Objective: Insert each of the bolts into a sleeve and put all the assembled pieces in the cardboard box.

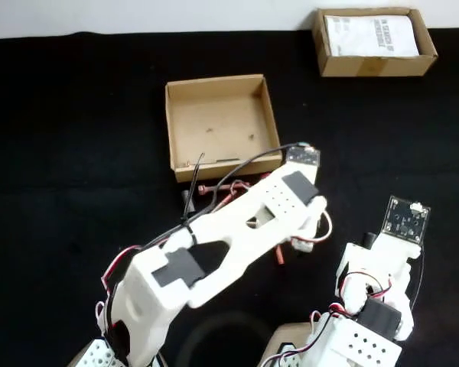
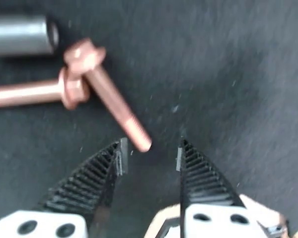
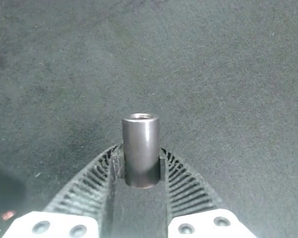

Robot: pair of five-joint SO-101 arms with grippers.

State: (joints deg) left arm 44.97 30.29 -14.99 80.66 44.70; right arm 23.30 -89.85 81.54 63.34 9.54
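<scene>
My left gripper (image 2: 151,148) is open just above the black mat. The threaded tip of a copper bolt (image 2: 109,99) lies right at the gap between its fingertips. A second copper bolt (image 2: 30,92) lies head to head with the first, and a grey sleeve (image 2: 21,34) rests beyond them. My right gripper (image 3: 140,154) is shut on another grey sleeve (image 3: 140,136), which it holds upright with the open bore facing away. The open cardboard box (image 1: 222,126) stands behind the left arm (image 1: 245,222).
A second cardboard box (image 1: 375,42) with a printed sheet in it sits at the far right corner. Copper bolts (image 1: 214,191) and a dark sleeve (image 1: 187,200) lie just in front of the open box. The right arm (image 1: 375,290) is at the near right.
</scene>
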